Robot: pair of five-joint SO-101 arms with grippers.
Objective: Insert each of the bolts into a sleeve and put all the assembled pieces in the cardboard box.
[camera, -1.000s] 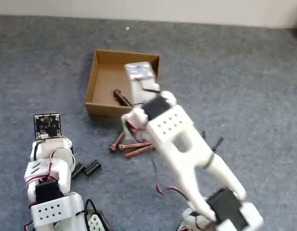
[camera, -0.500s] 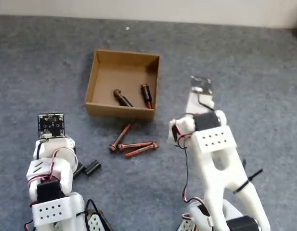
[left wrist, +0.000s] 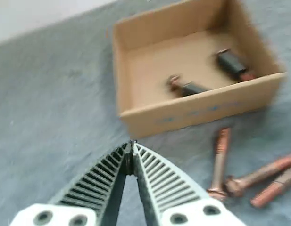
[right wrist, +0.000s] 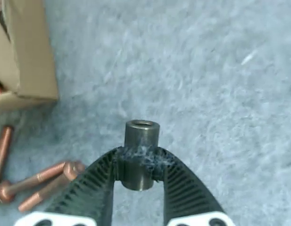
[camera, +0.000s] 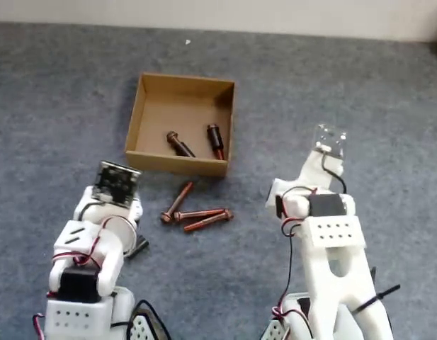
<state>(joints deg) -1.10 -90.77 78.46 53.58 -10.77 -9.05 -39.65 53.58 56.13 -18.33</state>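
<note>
Grey carpet [camera: 388, 106], cardboard box [camera: 176, 163], pale wall [camera: 204, 10]

We take the cardboard box [camera: 177, 106] for plain brown paperboard, matt and dry-looking, its cut rims slightly rough; the loose bolts [camera: 202, 214] beside it look like copper-toned metal, with a soft sheen and finely threaded shanks; the sleeve [right wrist: 141, 139] pinched in the right gripper [right wrist: 139, 156] is dark metal, smooth-walled, dully glossy at its rim; the fingers [right wrist: 95, 188] holding it are dark plastic, ribbed on their inner faces, and the left gripper [left wrist: 131, 153] has the same ribbed plastic; the arms' shells [camera: 335, 234] are white plastic, smooth and matt; we read the ground as grey carpet [camera: 374, 106], a fuzzy, matt cloth.
</note>
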